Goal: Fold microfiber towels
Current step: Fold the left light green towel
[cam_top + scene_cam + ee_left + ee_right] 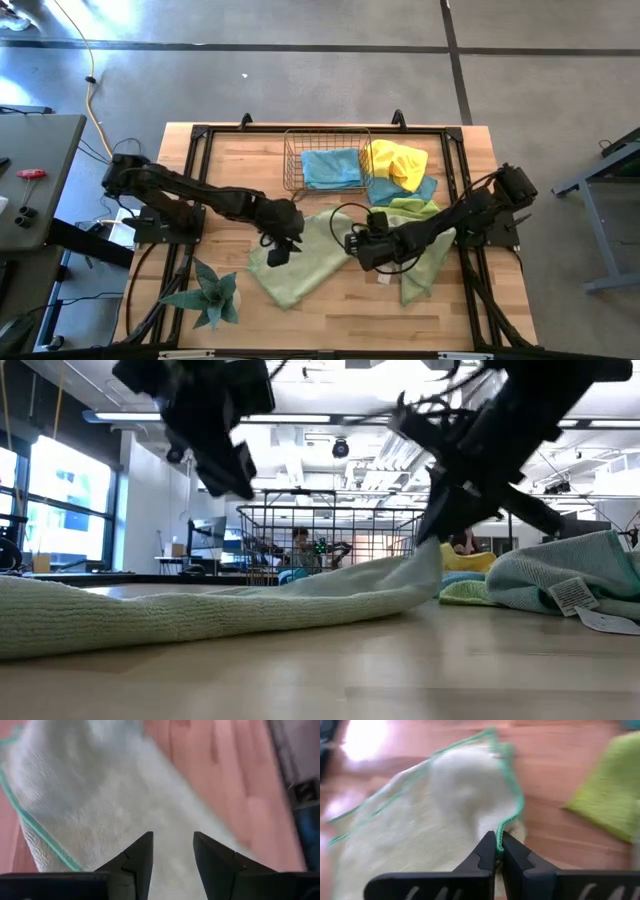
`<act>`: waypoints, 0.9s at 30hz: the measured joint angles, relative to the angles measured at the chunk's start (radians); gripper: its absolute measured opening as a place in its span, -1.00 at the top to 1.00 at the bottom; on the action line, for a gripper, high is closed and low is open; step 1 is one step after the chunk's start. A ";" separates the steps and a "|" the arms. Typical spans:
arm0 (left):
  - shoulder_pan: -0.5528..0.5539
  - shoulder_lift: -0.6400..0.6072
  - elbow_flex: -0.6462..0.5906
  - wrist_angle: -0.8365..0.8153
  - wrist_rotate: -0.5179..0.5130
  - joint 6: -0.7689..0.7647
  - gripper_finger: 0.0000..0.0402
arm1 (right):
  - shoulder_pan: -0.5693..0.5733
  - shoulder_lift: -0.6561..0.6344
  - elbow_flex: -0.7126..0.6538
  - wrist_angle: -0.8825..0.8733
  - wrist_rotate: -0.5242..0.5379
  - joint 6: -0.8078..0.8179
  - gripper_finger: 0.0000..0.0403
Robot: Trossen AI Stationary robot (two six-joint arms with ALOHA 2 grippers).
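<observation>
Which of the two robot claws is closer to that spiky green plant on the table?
The left. The left gripper hovers over the pale green towel, up and to the right of the plant in the overhead view. The right gripper pinches that towel's edge farther off.

Two dark six-joint arms, matte black throughout.
Each end effector, left (281, 247) and right (357, 245), carries two tapered, wedge-shaped black fingers (136, 861); black cables loop along the links.

Left arm reaches in from table's left side, elbow bent, left gripper (283, 240) pointing down near table centre, fingers (137, 860) parted with clear gap between. Right arm stretches in from right side, held low; right gripper (358, 246) fingers pressed together, pinching cloth edge.
</observation>
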 joint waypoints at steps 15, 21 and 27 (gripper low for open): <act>-0.038 -0.389 0.003 -0.013 -0.053 -0.189 0.35 | -0.045 0.206 0.072 0.623 -0.043 -0.202 1.00; -0.090 -0.516 0.003 -0.044 -0.085 -0.192 0.35 | -0.032 0.342 0.294 0.559 -0.082 -0.263 1.00; -0.144 -0.594 0.003 -0.061 -0.136 -0.192 0.35 | -0.015 0.481 0.530 0.397 -0.122 -0.277 1.00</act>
